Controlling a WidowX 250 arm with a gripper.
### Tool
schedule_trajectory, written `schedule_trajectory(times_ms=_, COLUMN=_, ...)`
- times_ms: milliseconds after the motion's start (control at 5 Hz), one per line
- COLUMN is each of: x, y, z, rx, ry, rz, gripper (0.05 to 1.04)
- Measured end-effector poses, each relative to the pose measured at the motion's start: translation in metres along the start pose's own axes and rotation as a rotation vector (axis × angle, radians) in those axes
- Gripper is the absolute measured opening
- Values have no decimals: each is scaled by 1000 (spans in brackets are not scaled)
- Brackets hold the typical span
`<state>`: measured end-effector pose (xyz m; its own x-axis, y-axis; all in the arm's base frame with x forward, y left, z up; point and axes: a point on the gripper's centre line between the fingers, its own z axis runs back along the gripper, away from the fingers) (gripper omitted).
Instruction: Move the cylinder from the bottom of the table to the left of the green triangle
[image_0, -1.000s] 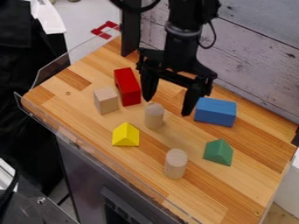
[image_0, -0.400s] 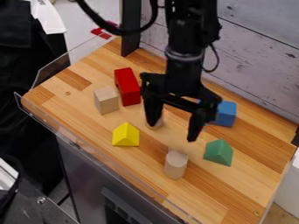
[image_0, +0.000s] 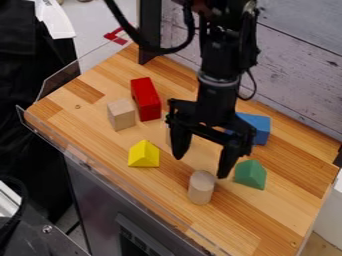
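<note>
Cylinder (image_0: 201, 188), pale and unpainted, is found upright at the near side of the desk (image_0: 270, 220), with its round top exposed. By this upright stance a grasp from above is allowed.

The gripper (image_0: 200, 167) is positioned above and slightly behind the cylinder, pointed downward. Its fingers are spread, and nothing is pinched between them. The wide spread is judged to be intended for straddling the cylinder's sides; contact cannot be confirmed.

The green triangle (image_0: 250, 175) is located to the right and slightly to the far side of the cylinder, apart from it. The cylinder is thus already placed partly leftward of it, so only a short transfer is judged to be required. Alignment and lowering are assessed as the step in hand. The cylinder could be tipped if it were struck by one fingertip; a centred approach is advised.

The yellow block (image_0: 144, 154) is noted to the left, well apart, so side clearance is considered adequate. The blue block (image_0: 257, 127) is partly covered by the gripper. The red block (image_0: 145, 99) and the pale cube (image_0: 121, 115) are seated farther left, outside the judged path.
</note>
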<state>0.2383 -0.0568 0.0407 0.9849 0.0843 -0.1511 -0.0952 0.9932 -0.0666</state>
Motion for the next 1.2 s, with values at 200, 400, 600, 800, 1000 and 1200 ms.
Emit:
schedule_trajectory(times_ms=200, x=-2, y=-2, z=0, rx=2, ry=8, rz=1, gripper=998)
schedule_trajectory(times_ms=400, x=-7, y=-5, z=0, rx=9, ry=30, rz=0, gripper=998)
schedule_trajectory(times_ms=600, x=-9, y=-8, z=-1, rx=15, ry=37, rz=-2, gripper=999)
schedule_trajectory(times_ms=800, x=-9, y=-8, z=-2, rx=15, ry=34, rz=8, gripper=998)
schedule_trajectory(times_ms=1000, x=-10, y=-8, z=-3, rx=16, ry=33, rz=10, gripper=998)
schedule_trajectory(times_ms=1200, x=-11, y=-7, z=-5, rx=15, ry=36, rz=15, gripper=998)
